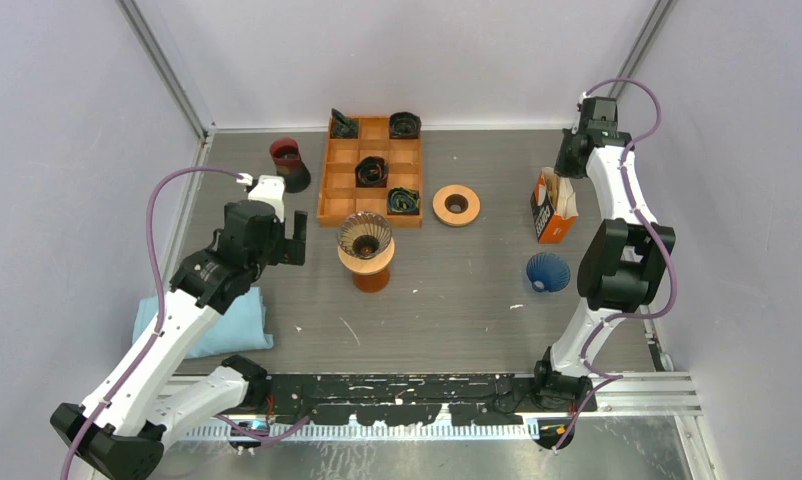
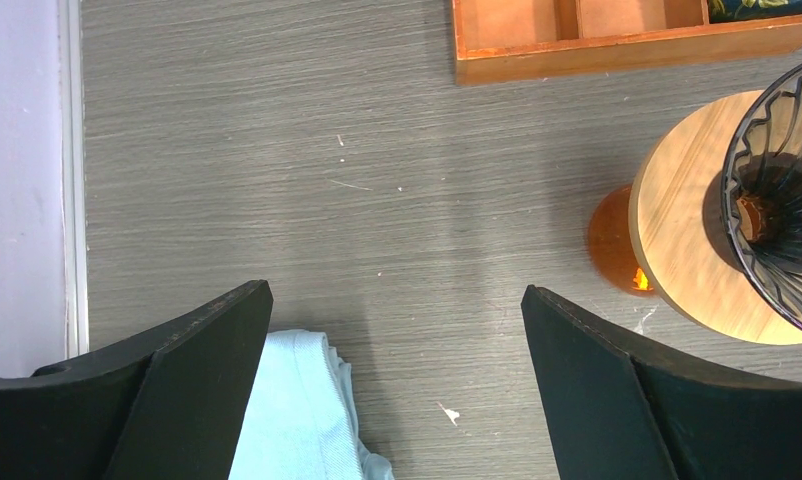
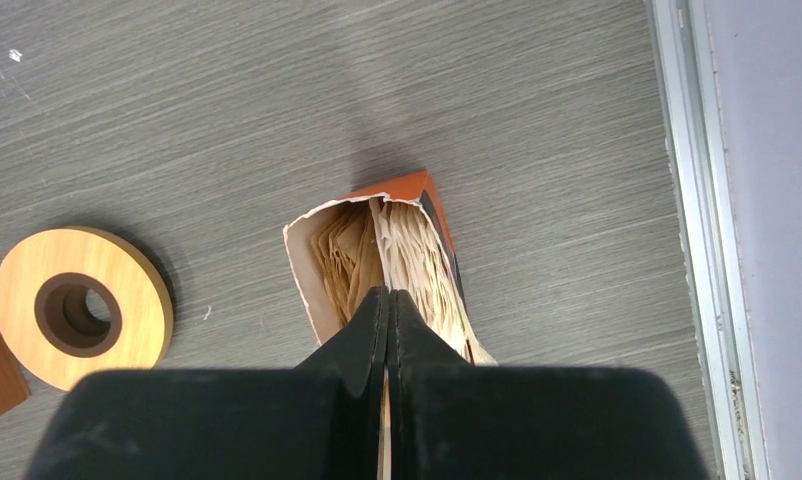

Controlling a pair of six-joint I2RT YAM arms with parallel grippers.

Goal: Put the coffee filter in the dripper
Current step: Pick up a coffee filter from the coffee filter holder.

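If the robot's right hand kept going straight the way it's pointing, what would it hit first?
Most likely the paper filters in the open orange box: the right hand, fingers shut, looks to be right at their top edges, though depth is hard to judge.

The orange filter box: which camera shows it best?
Right wrist view: it looks straight into the torn-open box, paper filters visible inside. The top view shows the box small, from afar; the left wrist view misses it.
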